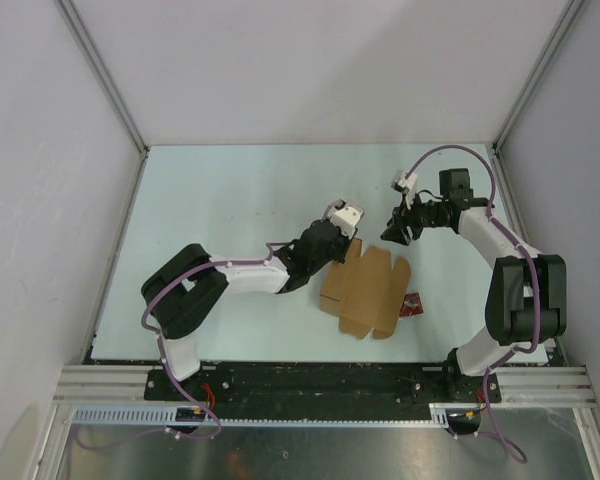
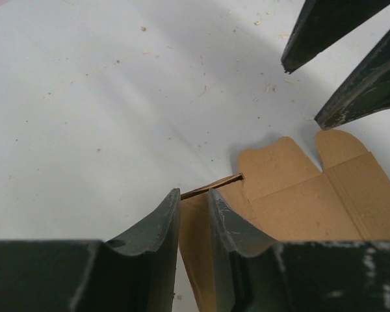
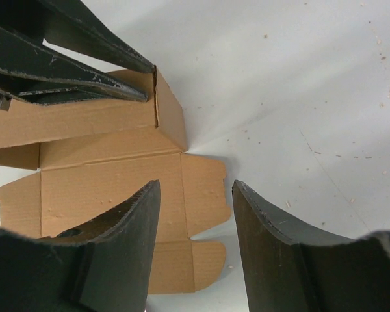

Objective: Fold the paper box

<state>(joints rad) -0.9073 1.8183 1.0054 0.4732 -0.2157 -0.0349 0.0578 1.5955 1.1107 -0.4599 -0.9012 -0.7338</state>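
Top external view: the paper box (image 1: 365, 292) lies on the pale surface (image 1: 230, 200), right of centre and toward the near edge. It is mostly a flat sheet, and a small red packet (image 1: 411, 302) sits just beside its right side.
Arms: the left hand (image 1: 342, 242) is at the box's far-left corner. The right hand (image 1: 390, 232) hangs just past its far edge.
Left wrist view: the left hand is partly open at a raised side panel, not gripping the thin cardboard edge. The rest of the sheet spreads flat to the right.
Right wrist view: the right hand is spread with nothing between its fingers, poised over a corner flap and bare surface. The raised panel stands upright from the flat sheet.
Handling: the box looks light and thin. It is probably stiff across each panel and bends readily at the scored creases. It is likely to slide on the smooth surface and to spring back when let go.
Where to hold: a panel's free edge, close to a crease, with the other hand steadying the sheet.
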